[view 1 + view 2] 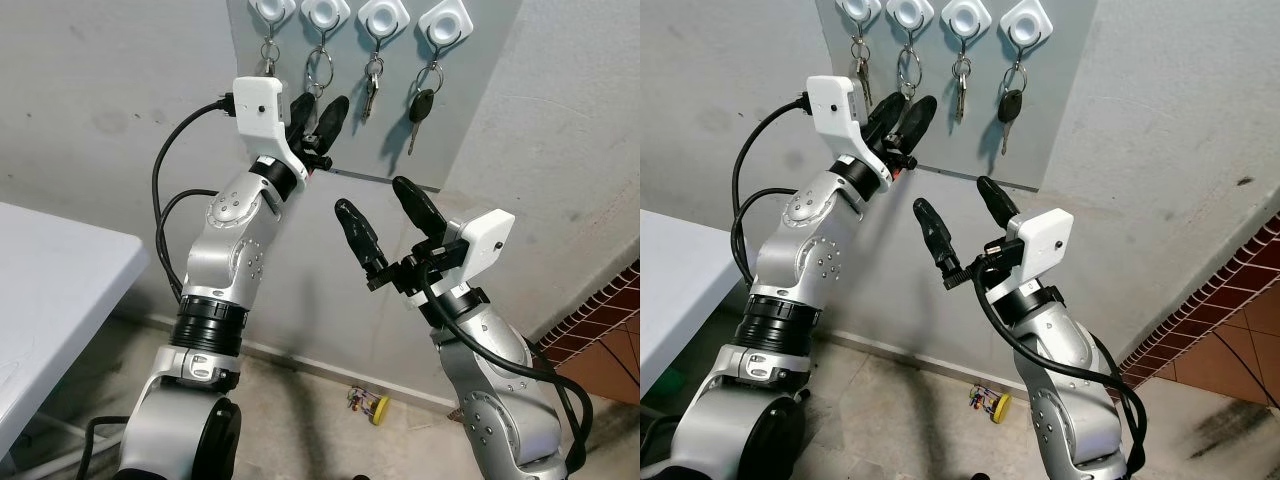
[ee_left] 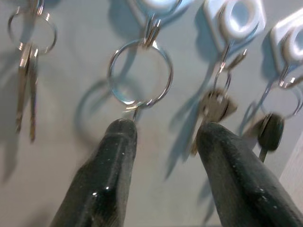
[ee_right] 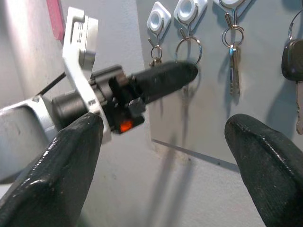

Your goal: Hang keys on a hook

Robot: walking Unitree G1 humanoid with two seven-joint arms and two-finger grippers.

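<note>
Four white hooks are fixed in a row on a grey wall panel (image 1: 470, 120); their upper edges are cut off at the top of both eye views. The second hook (image 1: 324, 12) carries a key ring (image 1: 319, 68) with a key on it. In the eye views this ring shows in full, but the key that hangs from it is partly hidden behind the left gripper (image 1: 318, 112). The left wrist view shows the same ring (image 2: 140, 72) in full, with only a thin stub below it just above one finger (image 2: 106, 170); the stub is part of the key. Here the two fingers stand spread apart just beneath the ring, not touching it.

The first hook holds a pair of keys (image 2: 26, 80), largely hidden by the left wrist housing in the left eye view. The third hook holds a small key bunch (image 1: 371, 88), blurred in the left wrist view. The fourth holds a black-headed car key (image 1: 420, 108).

The right gripper (image 1: 385, 220) is raised below the panel, well apart from the keys, fingers spread wide and empty. The right wrist view looks between these fingers at the left gripper's finger (image 3: 163, 78) lying across the ring.

A white table (image 1: 50, 290) is cut off at the left edge; a small yellow object (image 1: 370, 405) on the floor is too small to identify
</note>
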